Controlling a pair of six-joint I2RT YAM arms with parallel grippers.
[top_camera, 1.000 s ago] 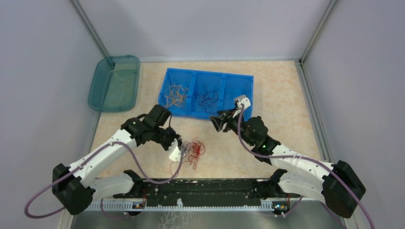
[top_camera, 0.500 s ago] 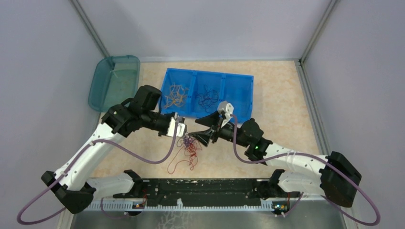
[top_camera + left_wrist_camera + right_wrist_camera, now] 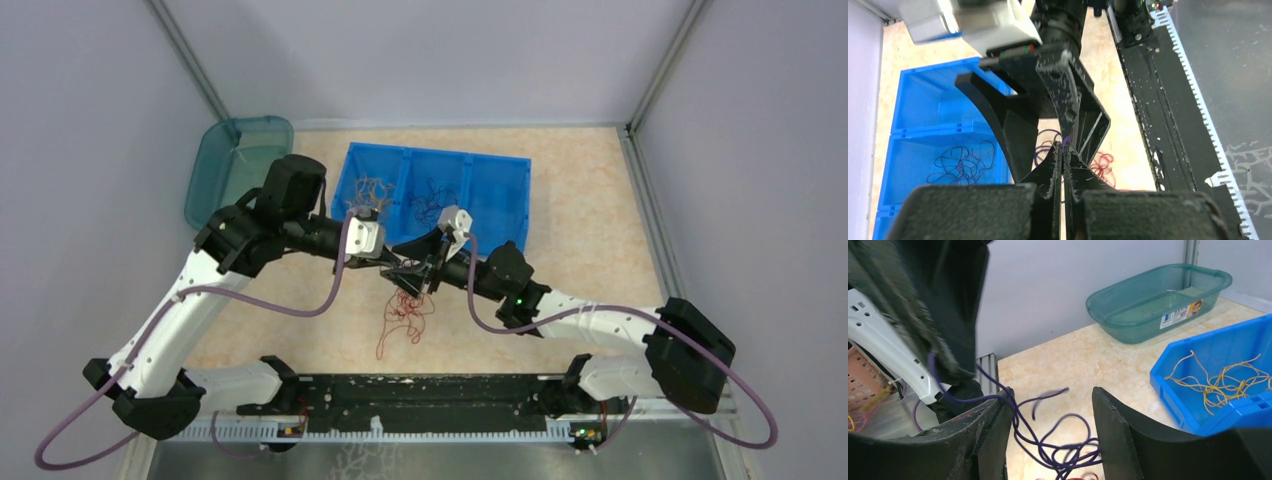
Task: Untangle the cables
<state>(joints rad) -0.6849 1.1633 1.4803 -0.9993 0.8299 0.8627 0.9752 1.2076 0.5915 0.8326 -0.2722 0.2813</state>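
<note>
The left end effector [image 3: 1064, 155] is pressed fully closed, its two fingers pinching a purple cable [image 3: 1068, 457] right at their tips. That strand runs down from the pinch and passes between the fingers of the right end effector [image 3: 1052, 400], which stands open around it (whether either finger touches the strand cannot be told).

From above, the two end effectors meet tip to tip over the middle of the surface [image 3: 560, 250], just in front of the blue bin [image 3: 500, 200]. The tangled cables [image 3: 405, 305], red and dark purple, hang directly below that meeting point, and the lower red loops trail down towards the arm bases.

In the bin, orange-yellow cables [image 3: 365, 195] lie in the left compartment and dark purple cables [image 3: 432, 200] in the middle one. A teal basin [image 3: 1128, 327] sits at the far left corner, apart from the bin.
</note>
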